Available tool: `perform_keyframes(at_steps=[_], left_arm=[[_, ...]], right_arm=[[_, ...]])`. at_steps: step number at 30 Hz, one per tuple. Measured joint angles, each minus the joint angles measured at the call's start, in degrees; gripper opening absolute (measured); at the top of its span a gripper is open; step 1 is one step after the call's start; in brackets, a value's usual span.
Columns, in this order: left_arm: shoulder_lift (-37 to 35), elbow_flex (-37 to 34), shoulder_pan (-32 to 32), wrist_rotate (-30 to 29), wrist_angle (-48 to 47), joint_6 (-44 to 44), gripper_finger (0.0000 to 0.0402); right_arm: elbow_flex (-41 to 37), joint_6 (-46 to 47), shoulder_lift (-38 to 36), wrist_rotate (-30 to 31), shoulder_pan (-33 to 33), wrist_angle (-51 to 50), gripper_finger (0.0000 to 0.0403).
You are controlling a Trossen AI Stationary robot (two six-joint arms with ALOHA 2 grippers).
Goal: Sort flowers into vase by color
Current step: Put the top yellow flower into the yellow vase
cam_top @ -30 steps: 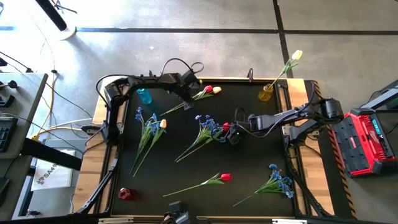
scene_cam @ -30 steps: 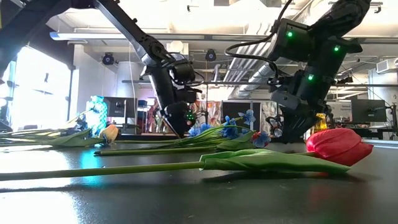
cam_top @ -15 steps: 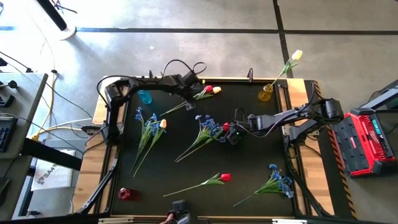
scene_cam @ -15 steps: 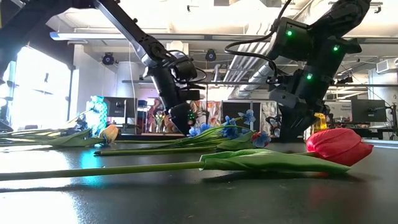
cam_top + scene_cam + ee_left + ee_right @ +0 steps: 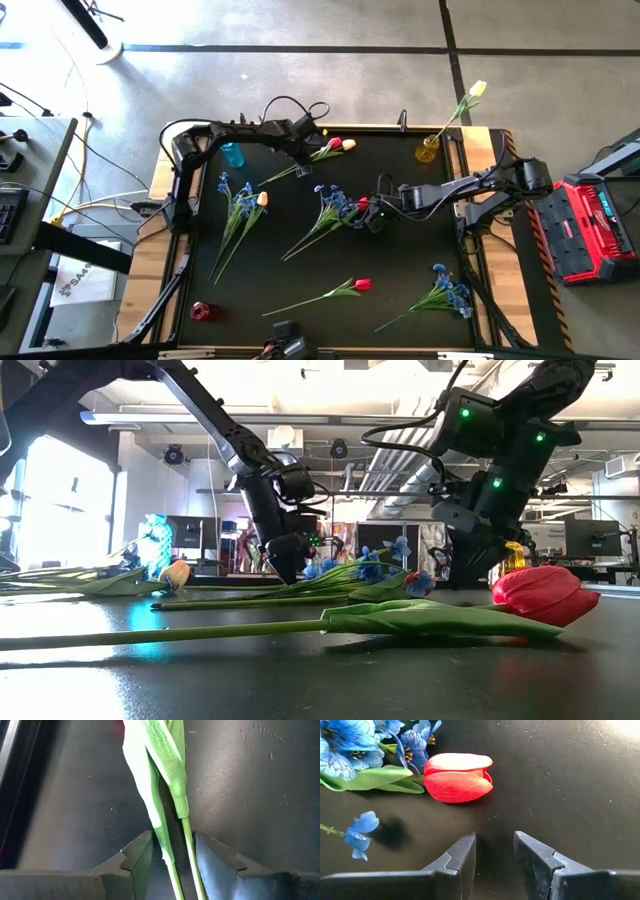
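Lowered slightly since before, my left gripper (image 5: 170, 865) stands open around two green stems (image 5: 175, 855) upper centre; right gripper (image 5: 494, 855) open near a red tulip (image 5: 457, 777). Closing might grab both stems.

Table (image 5: 400, 270): matt black top, faintly scuffed and speckled up close, with a dull sheen in the low view; bare light wood strips along its left and right edges. Red tulip (image 5: 458, 777): smooth, waxy-looking petals. Leaves (image 5: 160, 765): fabric-like green with fine ribbed texture. Blue blossoms (image 5: 350, 745): thin, cloth-like petals. Left gripper (image 5: 170, 865) and right gripper (image 5: 492, 865): matt dark plastic-looking fingers. Yellow vase (image 5: 428, 151): translucent, glossy.
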Motion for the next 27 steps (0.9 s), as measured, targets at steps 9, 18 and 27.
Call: perform_keyframes(at_steps=[9,18,27], left_arm=[[-0.85,-0.20,0.00,0.41,-0.20,-3.91,0.0011],[-12.40,-5.23,-0.53,3.59,1.92,-8.91,0.0006],[-20.45,-17.46,1.92,6.88,13.52,-12.28,0.0044]], right_arm=[[0.40,6.48,0.00,-0.84,0.00,0.65,0.0124],[7.80,6.34,0.00,-0.77,4.86,0.77,0.0124],[14.82,4.95,0.00,5.68,9.88,0.79,0.0124]])
